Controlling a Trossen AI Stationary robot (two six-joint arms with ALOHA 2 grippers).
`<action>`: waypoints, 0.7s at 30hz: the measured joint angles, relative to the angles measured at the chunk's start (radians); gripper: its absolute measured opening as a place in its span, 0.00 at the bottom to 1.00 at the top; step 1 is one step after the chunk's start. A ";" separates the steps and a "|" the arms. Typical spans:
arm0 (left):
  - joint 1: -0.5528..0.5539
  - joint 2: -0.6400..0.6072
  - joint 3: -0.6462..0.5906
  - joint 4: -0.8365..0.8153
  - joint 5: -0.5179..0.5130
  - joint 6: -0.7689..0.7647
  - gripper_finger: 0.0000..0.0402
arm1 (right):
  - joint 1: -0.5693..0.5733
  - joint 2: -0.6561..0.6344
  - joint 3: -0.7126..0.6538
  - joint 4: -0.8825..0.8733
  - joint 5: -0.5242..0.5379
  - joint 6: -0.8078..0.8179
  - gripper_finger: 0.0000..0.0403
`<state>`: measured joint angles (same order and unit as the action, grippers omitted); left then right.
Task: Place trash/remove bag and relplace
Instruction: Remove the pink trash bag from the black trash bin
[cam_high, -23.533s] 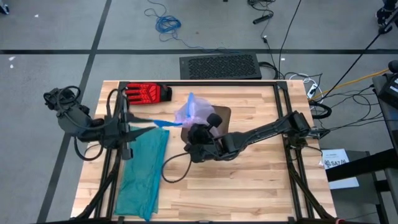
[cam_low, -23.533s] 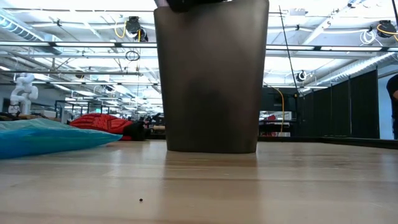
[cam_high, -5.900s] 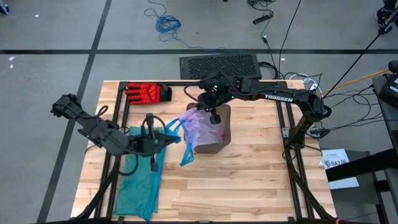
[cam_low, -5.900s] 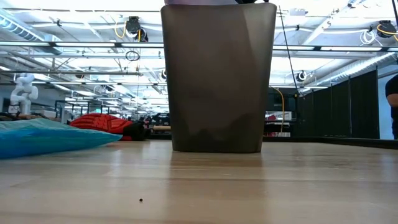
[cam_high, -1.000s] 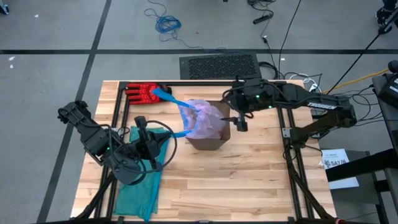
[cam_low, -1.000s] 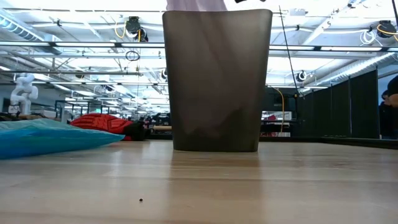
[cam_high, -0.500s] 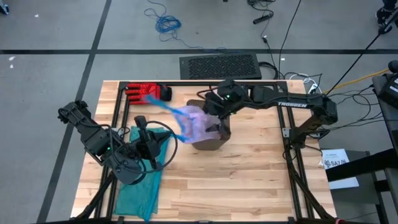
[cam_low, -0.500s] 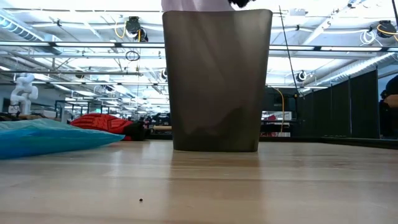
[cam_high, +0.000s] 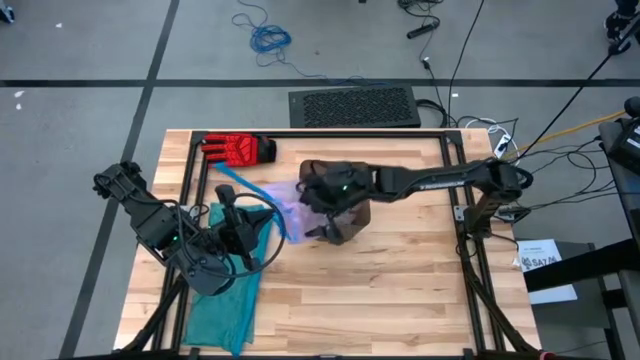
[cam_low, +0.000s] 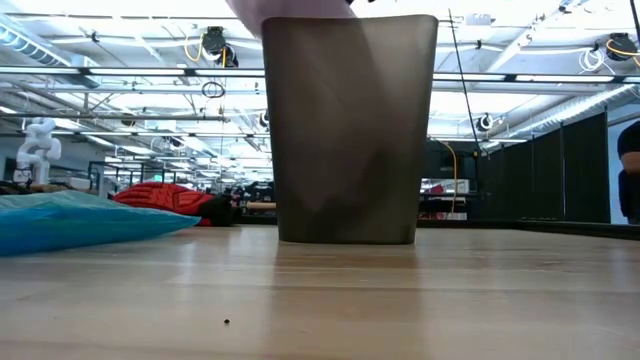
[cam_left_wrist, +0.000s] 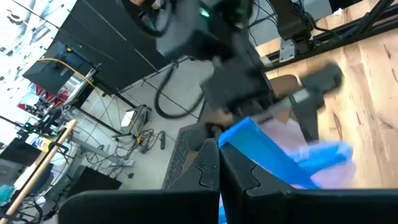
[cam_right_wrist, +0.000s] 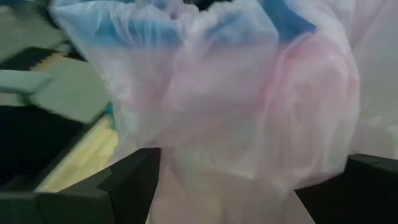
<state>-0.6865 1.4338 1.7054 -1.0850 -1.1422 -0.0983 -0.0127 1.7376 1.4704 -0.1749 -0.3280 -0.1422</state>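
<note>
Wooden table, open workshop behind. Bag sits in the dark bin's mouth, gathered top spilling toward the left arm. Left gripper pinched shut on the blue drawstring, likely tensioning it; drawstring runs diagonally toward the red glove. Right gripper spread wide, straddling the bag, probably to steady it

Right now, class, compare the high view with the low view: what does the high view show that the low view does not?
Only the high view shows both arms: the left gripper, shut on a blue drawstring loop over the teal-green bag, and the right gripper, fingers open, pressed against the pink-white bag at the bin's top. Only the low view shows the bin's dark side wall standing upright on the table and the room behind. Both show the bin, the teal-green bag and the red glove.
</note>
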 joint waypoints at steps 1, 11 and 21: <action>0.000 0.000 0.000 0.002 0.000 0.000 0.00 | 0.006 0.015 0.000 0.021 0.039 -0.001 0.78; 0.000 0.000 0.000 0.006 0.000 0.000 0.00 | 0.017 0.078 0.000 0.149 0.140 -0.038 0.59; -0.002 -0.003 0.000 0.131 -0.073 0.137 0.00 | 0.029 0.059 0.000 0.137 0.204 -0.068 0.01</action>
<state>-0.6886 1.4307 1.7054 -0.9537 -1.2150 0.0388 0.0162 1.7965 1.4704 -0.0382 -0.1241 -0.2104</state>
